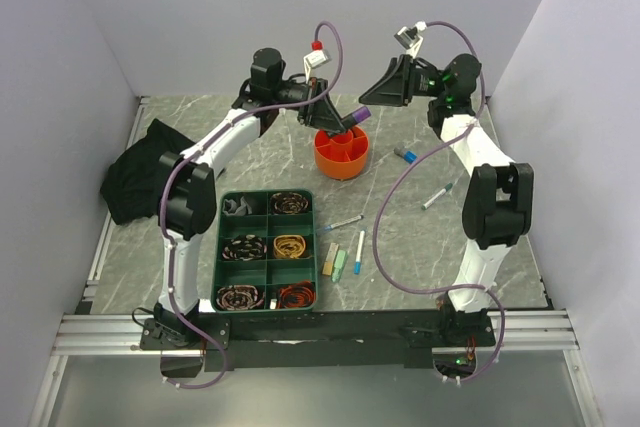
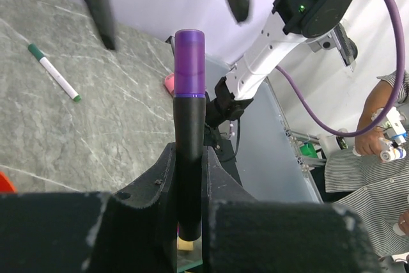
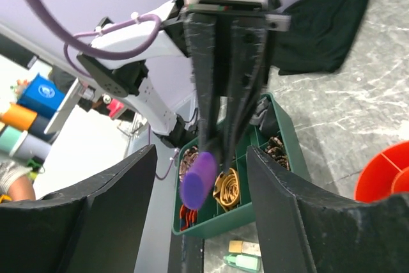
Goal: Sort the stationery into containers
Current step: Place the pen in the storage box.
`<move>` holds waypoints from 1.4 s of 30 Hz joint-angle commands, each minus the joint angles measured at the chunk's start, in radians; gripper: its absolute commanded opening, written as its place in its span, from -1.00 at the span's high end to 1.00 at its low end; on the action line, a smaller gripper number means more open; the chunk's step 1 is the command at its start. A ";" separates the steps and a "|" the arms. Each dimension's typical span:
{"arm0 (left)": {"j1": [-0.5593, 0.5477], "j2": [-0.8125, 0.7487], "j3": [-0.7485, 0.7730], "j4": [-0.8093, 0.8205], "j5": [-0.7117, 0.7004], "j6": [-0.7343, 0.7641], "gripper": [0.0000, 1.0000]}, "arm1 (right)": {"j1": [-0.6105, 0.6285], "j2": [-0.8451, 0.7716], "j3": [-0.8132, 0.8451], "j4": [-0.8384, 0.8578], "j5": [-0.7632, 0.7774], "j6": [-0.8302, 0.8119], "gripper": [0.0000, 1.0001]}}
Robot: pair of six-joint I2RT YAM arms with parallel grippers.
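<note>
My left gripper (image 2: 190, 164) is shut on the black barrel of a marker with a purple cap (image 2: 190, 62), held in the air just above the orange pot (image 1: 342, 152). My right gripper (image 3: 201, 151) stands open facing it, with the purple cap (image 3: 198, 179) just off its fingertips (image 2: 96, 4), apart from both. On the table lie a white pen with green ends (image 1: 437, 196), a white pen (image 1: 345, 221), a blue pen (image 1: 359, 252), a blue-capped piece (image 1: 406, 155), a pale green block (image 1: 340, 265) and a beige block (image 1: 331, 255).
A green divided tray (image 1: 267, 199) holding hair ties sits near the left arm's base. A black cloth (image 1: 140, 182) lies at the left. White walls close in the table at the back and on both sides.
</note>
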 commanded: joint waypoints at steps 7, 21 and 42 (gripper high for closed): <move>0.011 0.043 0.088 0.029 0.040 -0.001 0.99 | 0.046 -0.051 -0.017 0.169 -0.109 0.075 -0.18; 0.017 -0.002 0.110 -0.032 0.034 0.042 0.99 | 0.015 0.084 0.392 -1.045 0.165 -0.721 -0.11; 0.054 0.064 0.174 -0.040 0.009 0.071 0.99 | 0.054 -0.029 0.402 -1.516 0.235 -1.275 -0.11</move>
